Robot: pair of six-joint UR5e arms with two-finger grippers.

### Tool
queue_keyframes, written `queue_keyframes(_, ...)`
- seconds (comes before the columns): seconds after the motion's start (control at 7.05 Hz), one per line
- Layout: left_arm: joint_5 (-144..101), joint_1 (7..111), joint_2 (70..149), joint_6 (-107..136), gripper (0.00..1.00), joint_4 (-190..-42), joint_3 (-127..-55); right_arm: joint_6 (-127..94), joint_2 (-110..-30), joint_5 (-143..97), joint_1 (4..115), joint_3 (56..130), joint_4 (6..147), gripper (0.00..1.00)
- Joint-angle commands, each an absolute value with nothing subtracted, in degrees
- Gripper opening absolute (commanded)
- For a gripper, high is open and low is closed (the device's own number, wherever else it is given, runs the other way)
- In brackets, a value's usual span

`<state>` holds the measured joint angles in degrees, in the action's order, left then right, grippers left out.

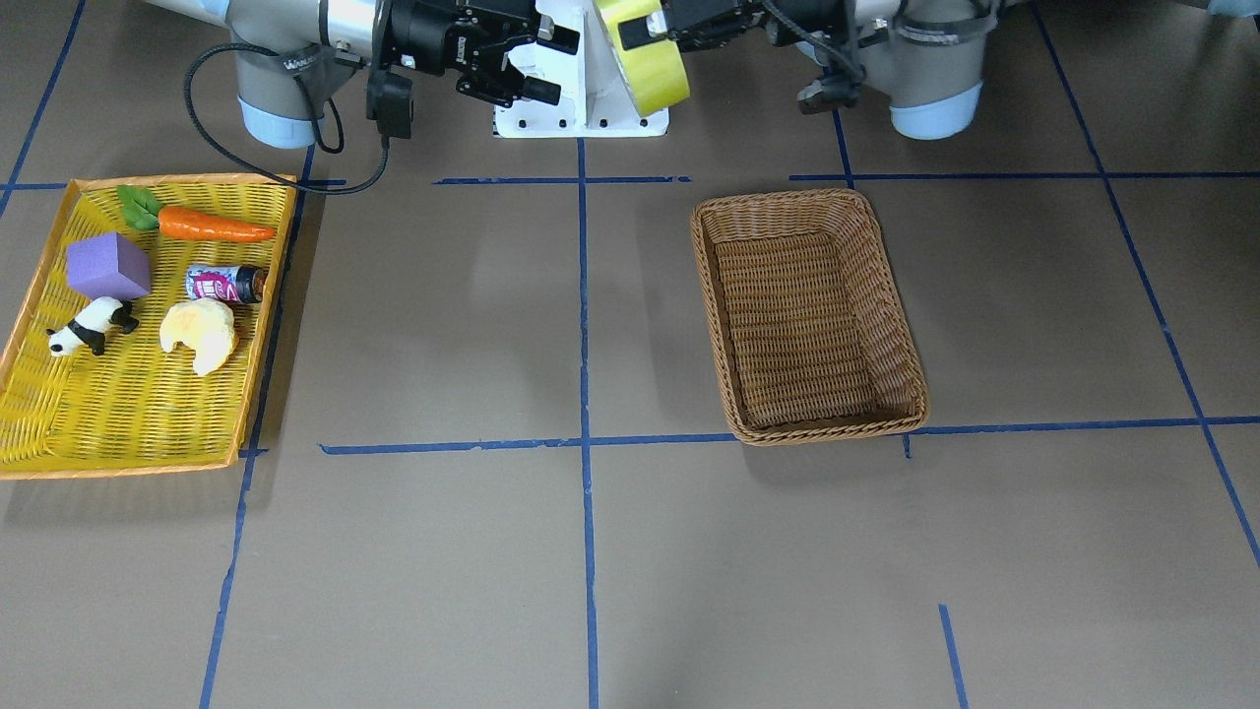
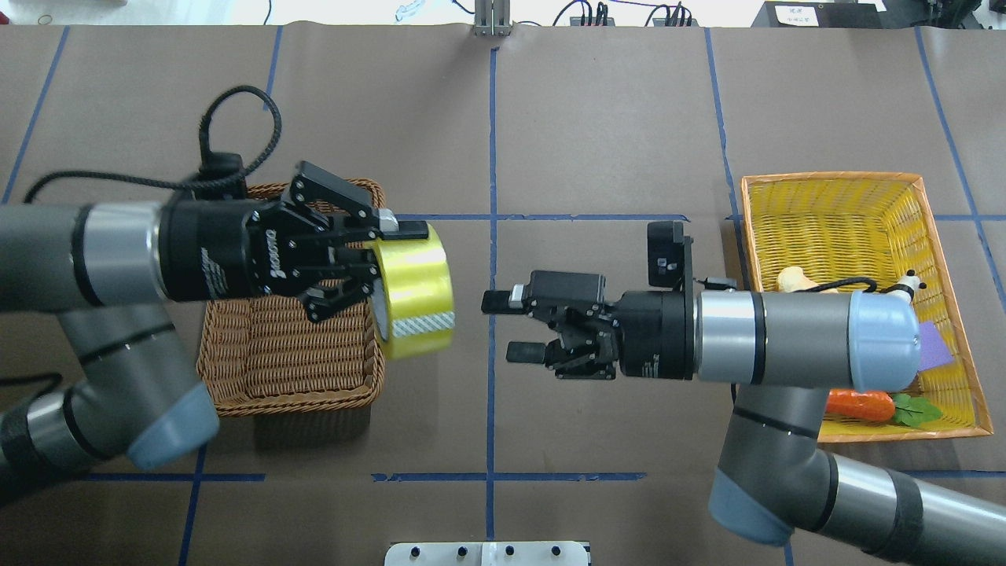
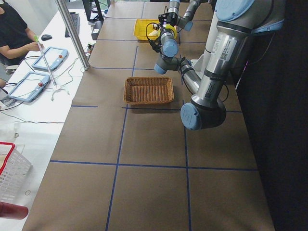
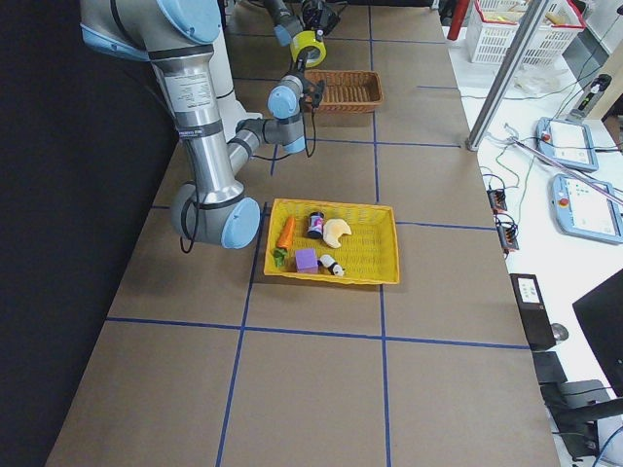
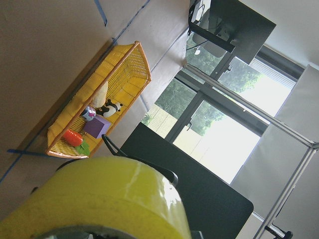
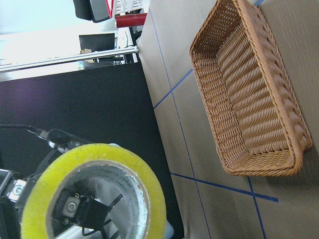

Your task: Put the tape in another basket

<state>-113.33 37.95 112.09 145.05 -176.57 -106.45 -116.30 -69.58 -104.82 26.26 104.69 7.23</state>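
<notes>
holding the basket (image 1: 787, 198), the brown blue-gridded table (image 1: 443, 325) stands by tall windows (image 5: 214, 124).

Cut off by the top edge in the front view: the top of the tape (image 1: 658, 74). From above, much of the basket (image 2: 283, 358) covered by the left gripper (image 2: 376, 259) and its arm. In the yellow tray (image 2: 825, 179), panda (image 2: 910, 281) and purple block (image 2: 934, 347) mostly blocked by the right arm. In the left wrist view, tape blurred and cut off at the bottom edge.

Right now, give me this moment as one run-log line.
left claw: shut on tape, aloft | right claw: open, empty | basket: empty | step: tape not yet placed
</notes>
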Motion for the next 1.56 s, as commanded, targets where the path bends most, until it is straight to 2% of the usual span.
queue_keyframes(0.0,-125.80,46.81,111.53,144.93,0.00,-174.65,-102.50,-116.28,-68.65,-113.66,34.75,104.77,14.90,1.00)
queue_keyframes(0.28,-137.75,51.66,111.53,135.25,0.00,-166.26,-99.33,-112.01,-65.31,-132.01,47.66,104.68,29.63,1.00)
queue_keyframes(0.57,-140.54,53.08,111.19,121.70,0.00,-153.16,-99.32,-97.19,-65.91,-139.21,55.95,105.03,46.76,1.00)
queue_keyframes(0.99,-139.23,51.16,110.57,104.65,0.00,-138.65,-99.67,-73.39,-68.11,-136.95,60.81,104.94,63.93,1.00)
queue_keyframes(1.42,-128.01,44.14,109.95,90.05,0.00,-124.32,-99.84,-40.65,-68.20,-126.14,63.00,104.94,86.66,1.00)
